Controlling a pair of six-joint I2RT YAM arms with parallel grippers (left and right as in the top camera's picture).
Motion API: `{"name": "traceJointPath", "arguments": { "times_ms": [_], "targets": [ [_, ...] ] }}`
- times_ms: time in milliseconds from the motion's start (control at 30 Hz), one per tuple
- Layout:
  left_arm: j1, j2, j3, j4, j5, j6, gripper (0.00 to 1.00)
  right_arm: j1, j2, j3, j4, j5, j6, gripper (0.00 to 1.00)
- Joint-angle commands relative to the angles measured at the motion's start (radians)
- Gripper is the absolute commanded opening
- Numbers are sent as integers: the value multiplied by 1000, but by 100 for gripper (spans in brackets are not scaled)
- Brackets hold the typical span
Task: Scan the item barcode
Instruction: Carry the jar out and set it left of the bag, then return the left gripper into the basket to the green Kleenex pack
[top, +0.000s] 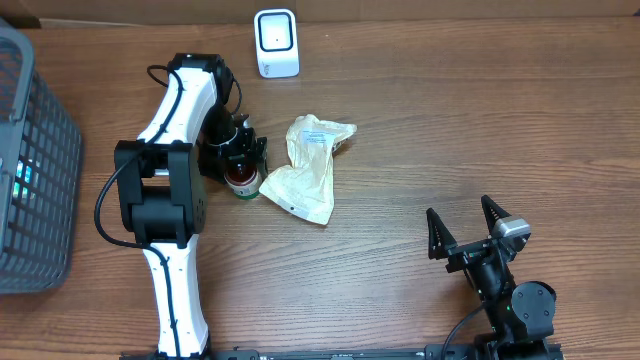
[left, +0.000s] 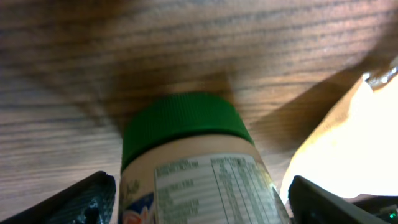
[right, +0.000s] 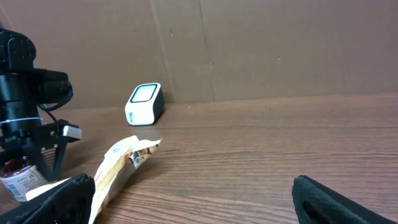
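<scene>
The left claw (left: 200, 186) stands wide around the jar (top: 242, 180) with the green lid and does not seem to press on it. The jar is on the counter (top: 450, 120), just beside the crumpled bag (top: 308, 168) and well apart from the scanner (top: 276, 42). The right claw (top: 459, 207) is fully open and empty. I judge that the jar has just been set down and let go, and the left claw leaves it next.

On the table (top: 450, 130), the jar (top: 242, 181) sits just left of the bag (top: 305, 170). The scanner (top: 276, 43) stands behind both, and the basket (top: 40, 170) is at the far left.
</scene>
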Motion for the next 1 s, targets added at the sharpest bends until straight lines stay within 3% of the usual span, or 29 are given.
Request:
{"name": "traceJointPath", "arguments": {
  "times_ms": [0, 267, 400, 600, 967],
  "targets": [
    [2, 12, 76, -7, -35, -33, 100, -3, -3, -11, 5, -2, -2, 100],
    [14, -71, 655, -175, -108, -117, 100, -3, -3, -11, 5, -2, -2, 100],
    [20, -223, 802, -175, -215, -206, 100, -3, -3, -11, 5, -2, -2, 100],
    [153, -461, 809, -175, -448, -288, 100, -3, -3, -11, 5, -2, -2, 100],
    [720, -500, 706, -148, -388, -361, 100, -3, -3, -11, 5, -2, -2, 100]
  ]
}}
